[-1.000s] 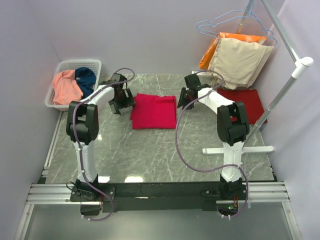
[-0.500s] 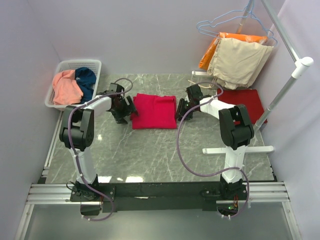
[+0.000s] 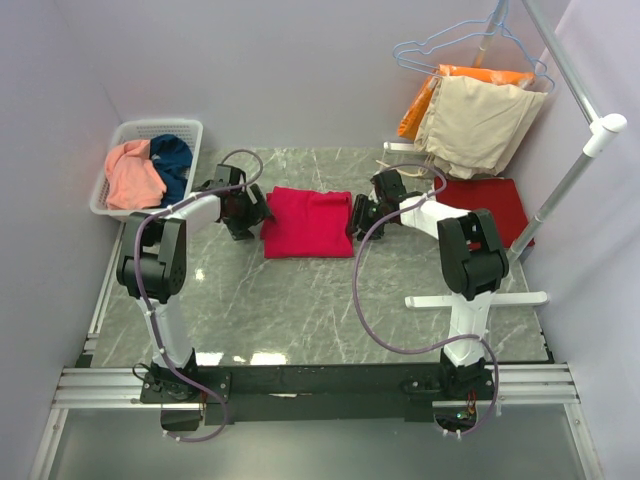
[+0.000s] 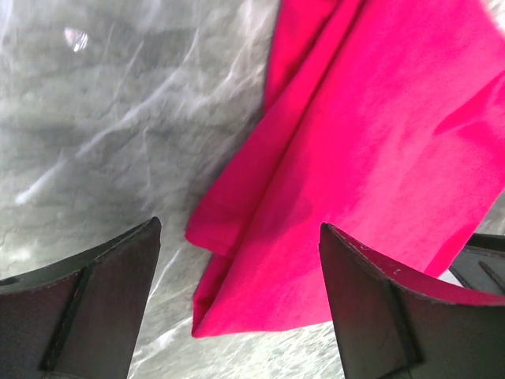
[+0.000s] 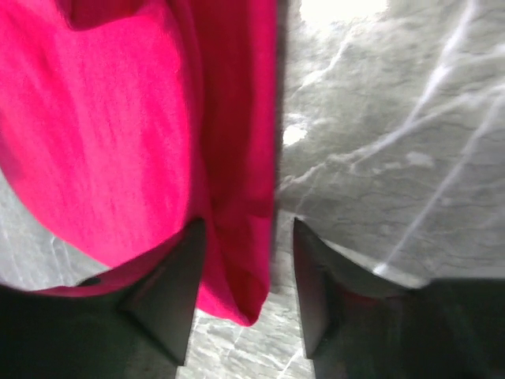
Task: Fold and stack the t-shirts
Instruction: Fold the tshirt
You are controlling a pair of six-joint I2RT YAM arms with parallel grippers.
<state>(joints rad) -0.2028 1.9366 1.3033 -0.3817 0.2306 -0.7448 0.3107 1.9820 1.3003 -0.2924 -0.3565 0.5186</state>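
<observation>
The bright crimson-red t-shirt (image 3: 308, 222) lies folded in a rectangle at the middle of the marble table. My left gripper (image 3: 254, 213) is open at its left edge; in the left wrist view the shirt's layered corner (image 4: 331, 158) lies between the spread fingers (image 4: 95, 308). My right gripper (image 3: 357, 216) is open at its right edge; in the right wrist view the cloth's folded edge (image 5: 229, 197) sits between the fingers (image 5: 316, 284), with a gap on the right. The darker red t-shirt (image 3: 490, 205) lies flat at the far right. The salmon-pink t-shirt (image 3: 133, 172) and teal-blue t-shirt (image 3: 172, 158) are in the basket.
A white basket (image 3: 152, 127) stands at the back left. A white garment rack (image 3: 580, 160) stands at the right, its foot (image 3: 480, 299) on the table, with beige (image 3: 478, 122) and orange (image 3: 430, 95) garments on wire hangers.
Both grippers have moved slightly at the crimson shirt's left and right edges. The shirt has not visibly moved.
</observation>
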